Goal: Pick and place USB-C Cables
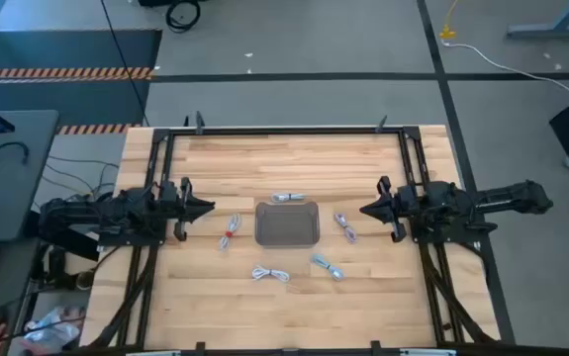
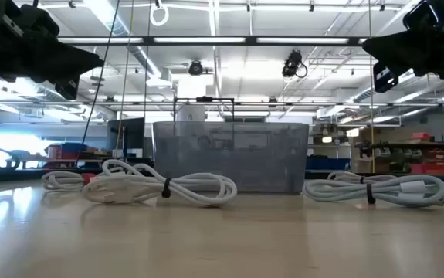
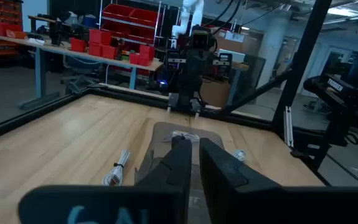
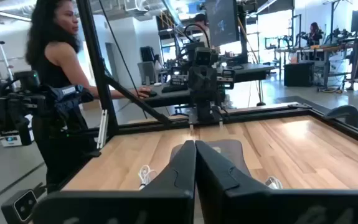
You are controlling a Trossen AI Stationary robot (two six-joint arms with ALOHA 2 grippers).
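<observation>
Both my grippers, left [image 1: 208,208] and right [image 1: 365,210], hang pinched closed, empty, flanking the grey tray [image 1: 287,223] mid-frame; cables [image 1: 270,274] scattered around it.

cables: five coiled, light grey | flat on table, ringing tray: [image 1: 287,197], [image 1: 345,226], [image 1: 328,266], [image 1: 270,274] | red-tipped cable [image 1: 231,231]

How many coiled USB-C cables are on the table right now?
5, all around the grey tray, none inside: one behind it, one with red on its left, one on its right, two in front.
</observation>
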